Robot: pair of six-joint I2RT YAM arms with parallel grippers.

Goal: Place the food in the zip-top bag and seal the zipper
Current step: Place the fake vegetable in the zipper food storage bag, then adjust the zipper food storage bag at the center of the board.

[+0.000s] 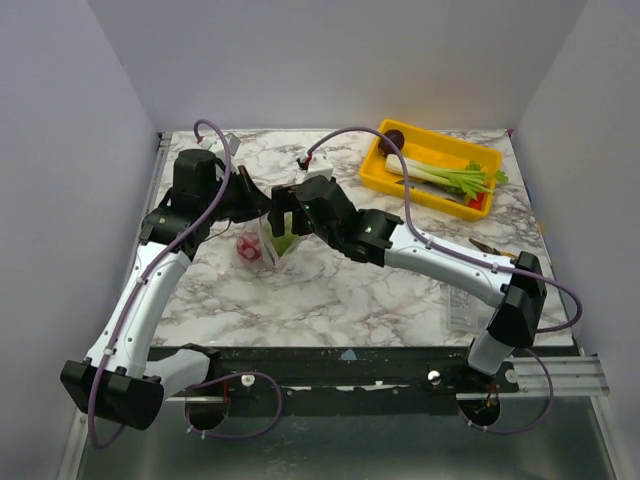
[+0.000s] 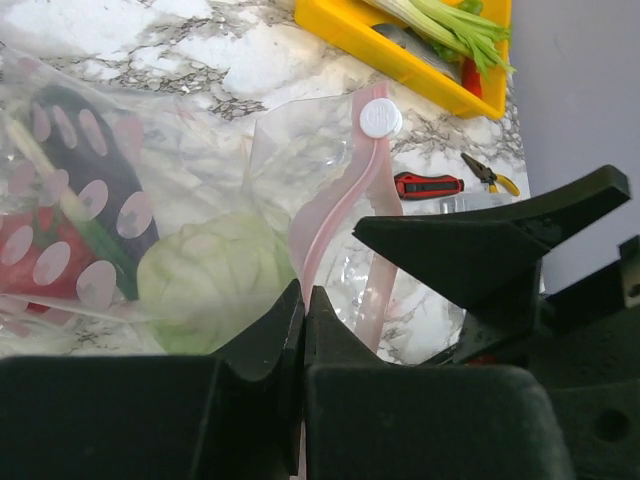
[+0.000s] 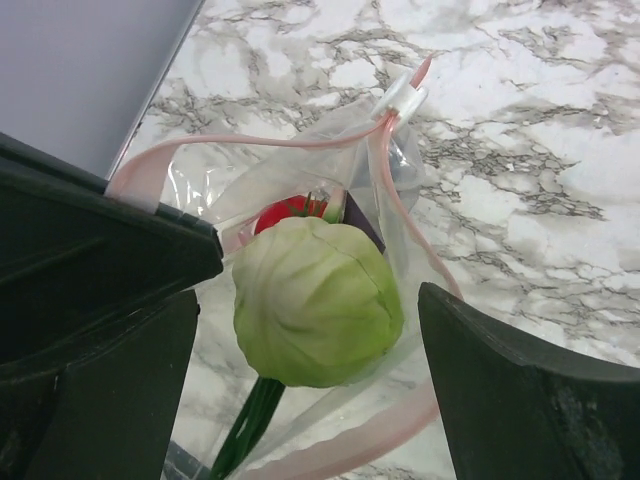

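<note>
Pinches mouth of floppy clear zip-top bag (image 1: 265, 250), left of bench (image 1: 340, 295) centre, with left gripper (image 2: 303, 320) clamped. Faces pale green round toy cabbage (image 3: 330, 310) inside bag, with right gripper (image 3: 312, 285) spread wide. Nearer for push inward: right.

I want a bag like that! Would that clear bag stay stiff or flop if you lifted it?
Probably floppy: the zip-top bag wrinkles, and its pink zipper bends in a wavy curve where the left gripper pinches it. It would likely sag at the bottom, since the green cabbage and red food sit in it.
</note>
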